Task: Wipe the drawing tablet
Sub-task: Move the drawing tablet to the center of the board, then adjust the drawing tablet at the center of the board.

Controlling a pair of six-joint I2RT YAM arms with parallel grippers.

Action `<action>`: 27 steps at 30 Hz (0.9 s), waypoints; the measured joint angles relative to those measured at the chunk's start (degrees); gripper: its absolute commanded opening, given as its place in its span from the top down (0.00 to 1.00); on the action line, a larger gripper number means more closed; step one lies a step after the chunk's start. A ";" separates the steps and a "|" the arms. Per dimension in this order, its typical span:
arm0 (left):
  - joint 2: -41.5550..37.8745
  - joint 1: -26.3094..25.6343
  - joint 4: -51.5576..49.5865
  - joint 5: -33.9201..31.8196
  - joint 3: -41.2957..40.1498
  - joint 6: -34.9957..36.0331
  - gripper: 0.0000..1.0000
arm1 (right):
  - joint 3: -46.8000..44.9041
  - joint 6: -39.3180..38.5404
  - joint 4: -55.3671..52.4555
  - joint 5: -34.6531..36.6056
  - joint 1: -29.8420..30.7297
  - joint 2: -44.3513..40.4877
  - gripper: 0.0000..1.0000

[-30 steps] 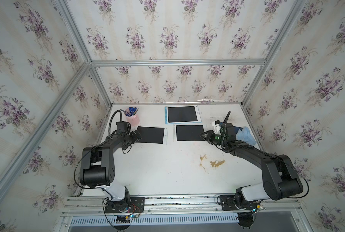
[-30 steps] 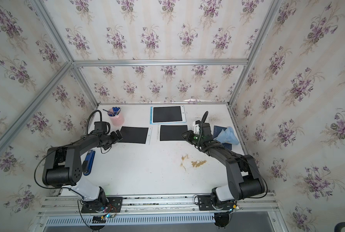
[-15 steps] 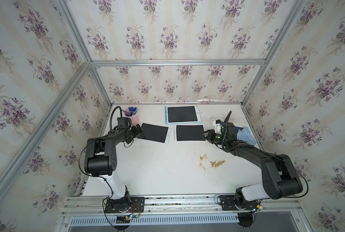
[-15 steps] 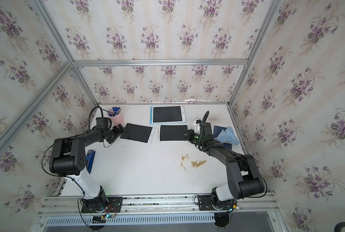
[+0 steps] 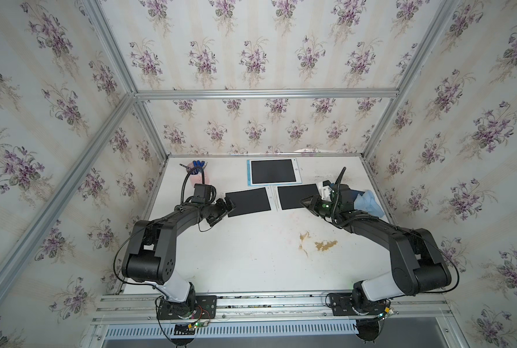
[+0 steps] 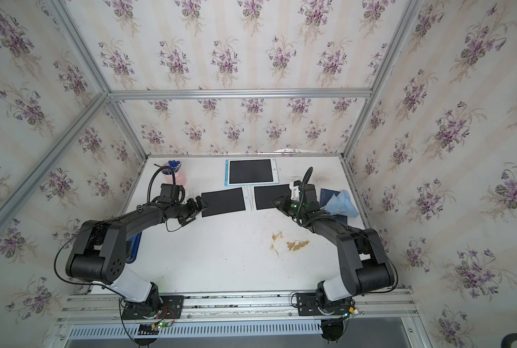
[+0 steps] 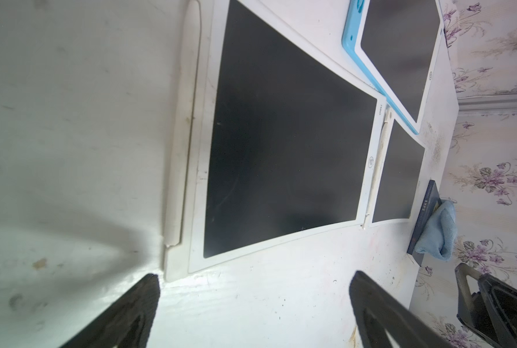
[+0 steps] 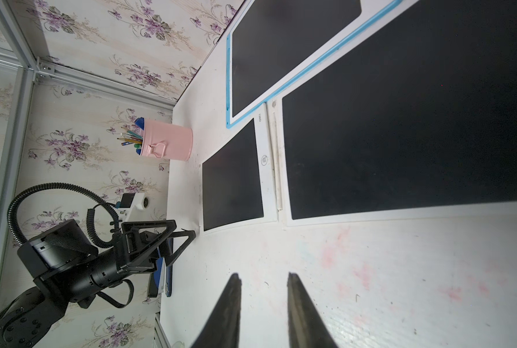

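Three drawing tablets with dark screens lie on the white table. A blue-framed tablet (image 5: 273, 171) (image 6: 251, 171) is at the back. Two white-framed ones sit side by side before it, both slightly askew. My left gripper (image 5: 230, 206) (image 7: 254, 274) stands wide open and empty, just off the left tablet's near-left corner. My right gripper (image 5: 304, 201) (image 8: 263, 275) is narrowly open and empty, raised over the table at the right tablet's front right edge. A blue cloth (image 5: 370, 203) (image 7: 441, 232) lies bunched behind my right wrist.
The cloth rests on a dark book (image 6: 326, 194) near the right wall. A pink pen cup (image 5: 198, 177) (image 8: 167, 138) stands at the back left. A blue object (image 6: 132, 244) lies by the left edge. Brown stains (image 5: 323, 244) mark the table's middle.
The left white tablet has slid right and turned slightly, ending beside the right one. My left gripper moved right with it. The right arm has not moved.
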 measured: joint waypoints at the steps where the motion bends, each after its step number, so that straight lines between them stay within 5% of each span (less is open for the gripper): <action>1: -0.48 0.17 -0.66 -1.38 0.09 0.02 0.00 | 0.00 -0.02 -0.04 0.02 0.00 -0.04 0.72; 8: -4.09 2.51 -3.87 -4.07 0.20 1.44 0.00 | 7.26 -2.10 -7.98 8.00 -6.05 2.97 0.72; 17: 0.31 0.72 2.16 3.67 -1.90 -0.70 0.00 | 26.23 -2.27 -20.52 26.71 -12.11 19.12 0.73; 27: 2.29 2.45 7.48 9.25 -4.11 -1.66 0.00 | 27.65 -1.86 -23.91 30.95 -13.14 26.32 0.75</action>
